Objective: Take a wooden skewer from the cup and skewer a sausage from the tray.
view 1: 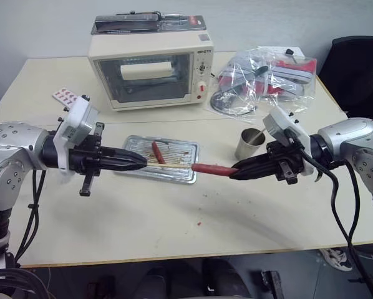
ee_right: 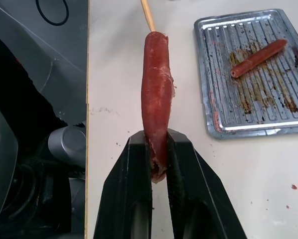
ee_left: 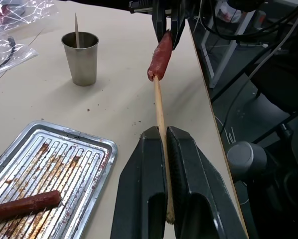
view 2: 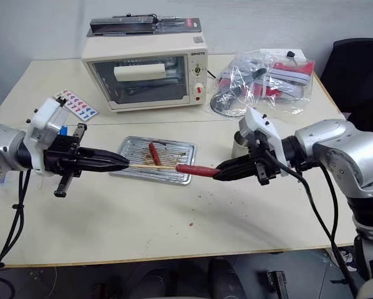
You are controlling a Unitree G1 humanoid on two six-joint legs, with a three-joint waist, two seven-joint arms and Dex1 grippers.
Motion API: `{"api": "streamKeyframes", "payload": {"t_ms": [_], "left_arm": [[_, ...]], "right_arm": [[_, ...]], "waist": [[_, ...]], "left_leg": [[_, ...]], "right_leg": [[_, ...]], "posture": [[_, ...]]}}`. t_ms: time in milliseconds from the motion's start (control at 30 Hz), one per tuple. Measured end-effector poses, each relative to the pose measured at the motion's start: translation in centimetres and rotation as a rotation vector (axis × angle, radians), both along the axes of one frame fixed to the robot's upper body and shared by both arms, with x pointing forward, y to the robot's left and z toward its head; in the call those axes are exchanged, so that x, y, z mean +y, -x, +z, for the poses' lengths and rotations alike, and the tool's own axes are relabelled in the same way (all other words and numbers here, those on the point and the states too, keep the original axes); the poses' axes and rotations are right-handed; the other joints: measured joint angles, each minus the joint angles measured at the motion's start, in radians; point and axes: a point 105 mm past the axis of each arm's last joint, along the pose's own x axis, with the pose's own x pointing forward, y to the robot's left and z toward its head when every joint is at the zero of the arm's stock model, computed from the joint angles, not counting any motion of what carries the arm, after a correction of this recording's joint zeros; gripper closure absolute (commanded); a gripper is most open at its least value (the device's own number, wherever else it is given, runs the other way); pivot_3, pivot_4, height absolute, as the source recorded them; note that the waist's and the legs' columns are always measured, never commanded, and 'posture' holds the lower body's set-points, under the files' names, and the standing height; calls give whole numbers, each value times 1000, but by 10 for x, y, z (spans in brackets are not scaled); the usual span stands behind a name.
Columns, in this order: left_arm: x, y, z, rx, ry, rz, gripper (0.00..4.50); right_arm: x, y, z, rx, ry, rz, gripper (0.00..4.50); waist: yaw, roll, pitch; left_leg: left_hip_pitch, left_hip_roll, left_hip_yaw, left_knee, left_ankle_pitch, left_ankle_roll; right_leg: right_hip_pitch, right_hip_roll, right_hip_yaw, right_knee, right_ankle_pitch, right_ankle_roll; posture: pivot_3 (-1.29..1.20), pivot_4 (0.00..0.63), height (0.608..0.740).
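My left gripper (view 1: 143,163) is shut on the butt of a wooden skewer (view 1: 171,166) and points it right, above the table. The skewer's tip is stuck into the end of a red-brown sausage (view 1: 211,169). My right gripper (view 1: 235,173) is shut on the sausage's other end, facing the left one. In the right wrist view the sausage (ee_right: 156,94) stands between the fingers with the skewer (ee_right: 148,15) entering its far end. A second sausage (view 1: 155,151) lies on the silver ribbed tray (view 1: 131,141) below the skewer. The cup (view 1: 249,144), metal-looking, stands behind the right gripper and holds another skewer (ee_left: 76,27).
A cream toaster oven (view 1: 150,65) stands at the back of the table. A crumpled clear plastic bag (view 1: 264,78) with red and white items lies at the back right. A sticker sheet (view 1: 67,96) lies at the back left. A black chair (view 1: 358,62) stands off the right corner.
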Motion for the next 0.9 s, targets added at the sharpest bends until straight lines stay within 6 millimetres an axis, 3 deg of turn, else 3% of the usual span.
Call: {"api": "streamKeyframes", "payload": {"t_ms": [667, 900], "left_arm": [[-20, 0, 0, 20, 32, -82, 4500], [-20, 1, -6, 38, 30, -83, 4500]], "right_arm": [[12, 9, 7, -15, -15, 65, 4260], [14, 14, 8, -13, -15, 95, 2439]], "waist": [[0, 0, 0], [-1, 0, 0]], "left_leg": [[0, 0, 0, 1, 0, 0], [0, 0, 0, 1, 0, 0]], "right_leg": [[0, 0, 0, 0, 0, 0], [0, 0, 0, 0, 0, 0]], "posture": [[0, 150, 740], [0, 150, 740]]}}
